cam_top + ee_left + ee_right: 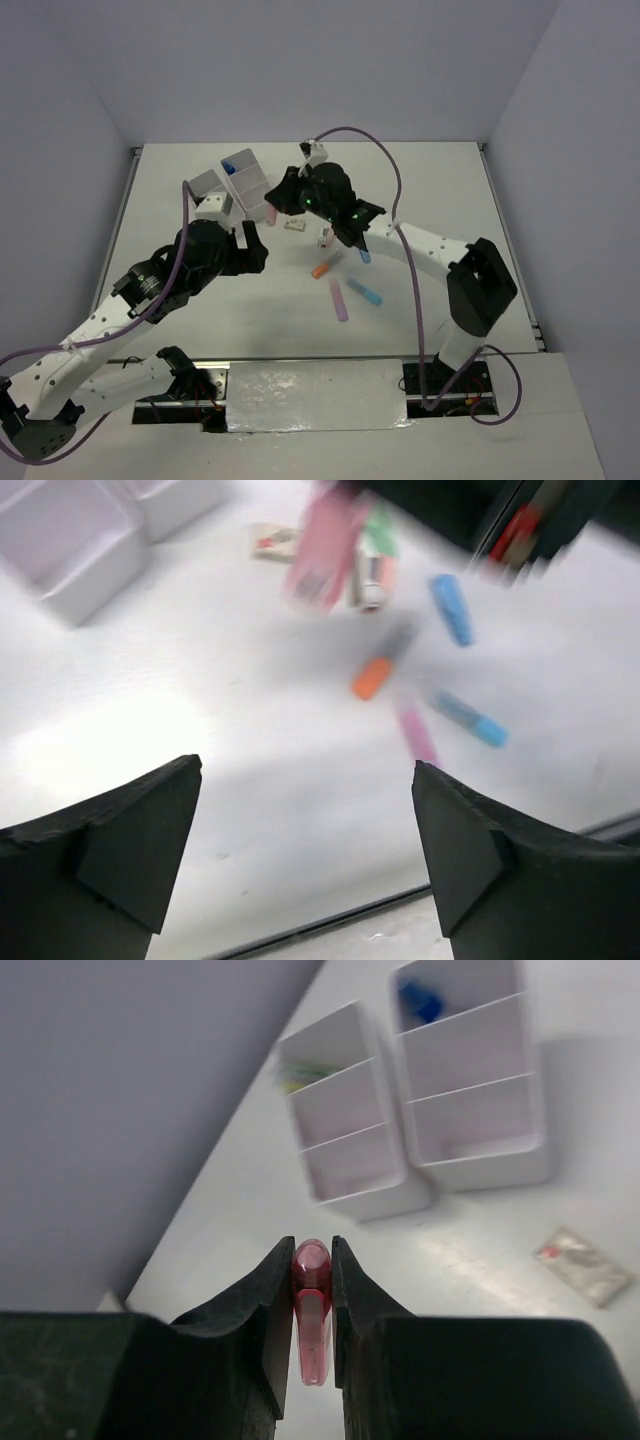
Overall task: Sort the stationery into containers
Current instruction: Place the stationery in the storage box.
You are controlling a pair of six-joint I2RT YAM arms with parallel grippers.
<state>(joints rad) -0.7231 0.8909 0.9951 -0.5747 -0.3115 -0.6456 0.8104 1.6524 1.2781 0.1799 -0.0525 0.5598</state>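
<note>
My right gripper [274,203] is shut on a pink highlighter [270,214], held upright above the table just near of the white bins [236,180]. In the right wrist view the highlighter [312,1330] sits between the gripper's [311,1248] fingers, with the bins [470,1145] ahead. One bin holds a blue item [420,1000], another a green one [300,1072]. My left gripper [254,245] is open and empty; in its wrist view it [305,780] hovers over the table, with highlighters ahead. Orange [326,266], purple [339,299] and two blue highlighters [364,291] [364,255] lie on the table.
An eraser [293,225] and some small items [325,238] lie near the bins. The eraser also shows in the right wrist view [583,1265]. The two arms are close together near the table's middle. Walls enclose the table on three sides.
</note>
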